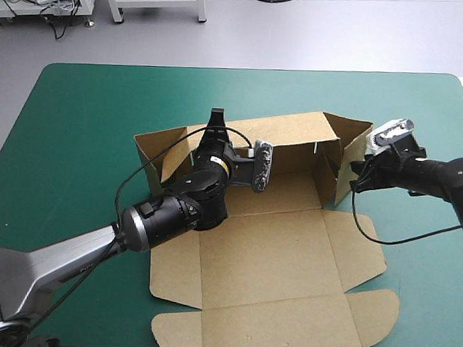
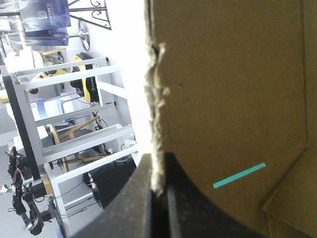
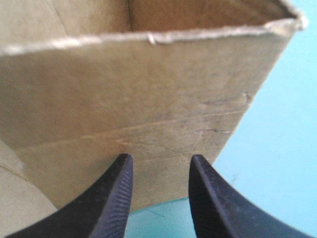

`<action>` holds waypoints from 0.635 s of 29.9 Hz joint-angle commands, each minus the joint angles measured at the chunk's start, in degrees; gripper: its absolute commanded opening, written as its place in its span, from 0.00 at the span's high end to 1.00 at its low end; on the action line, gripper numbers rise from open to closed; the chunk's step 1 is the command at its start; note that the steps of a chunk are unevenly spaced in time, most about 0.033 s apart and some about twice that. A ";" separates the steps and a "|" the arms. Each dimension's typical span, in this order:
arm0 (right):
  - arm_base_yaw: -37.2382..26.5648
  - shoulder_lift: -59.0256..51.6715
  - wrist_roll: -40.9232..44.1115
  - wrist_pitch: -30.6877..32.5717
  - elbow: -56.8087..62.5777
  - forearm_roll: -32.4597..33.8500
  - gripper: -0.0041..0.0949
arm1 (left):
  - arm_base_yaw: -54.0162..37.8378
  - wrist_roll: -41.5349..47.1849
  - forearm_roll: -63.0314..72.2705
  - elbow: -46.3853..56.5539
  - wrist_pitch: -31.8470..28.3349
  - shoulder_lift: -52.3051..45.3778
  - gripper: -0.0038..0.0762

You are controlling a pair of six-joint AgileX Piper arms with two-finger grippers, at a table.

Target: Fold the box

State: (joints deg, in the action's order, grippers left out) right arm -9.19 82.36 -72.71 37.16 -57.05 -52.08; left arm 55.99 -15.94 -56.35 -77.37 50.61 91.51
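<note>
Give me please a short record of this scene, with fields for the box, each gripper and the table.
box: brown, far wall and both side walls raised, lid flat toward the table's near edge
left gripper: shut on the box, at the far wall's top edge
right gripper: open, fingers apart, facing the outer face of the right wall; contact cannot be told
table: teal-green cover, the box near its middle

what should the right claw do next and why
Probably ease the right claw forward to push the right side wall of the box inward. That claw is open, its tips facing the wall's outer face. The left claw is shut on the top edge of the back wall, steadying it. The lid lies flat on the teal-green cover.
</note>
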 commanded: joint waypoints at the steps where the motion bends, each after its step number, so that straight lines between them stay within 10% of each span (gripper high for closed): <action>1: -1.99 -6.48 6.75 -3.15 -2.41 2.33 0.60 | 0.62 0.31 -1.22 -1.63 -0.31 -1.88 0.96; 19: -13.74 8.14 14.99 3.08 -21.98 -10.07 0.60 | 0.62 0.31 -1.45 -1.63 -0.77 -1.88 0.96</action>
State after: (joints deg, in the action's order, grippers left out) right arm -22.45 88.40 -58.64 38.22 -72.46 -57.89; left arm 56.01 -15.94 -56.52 -77.37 50.61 91.51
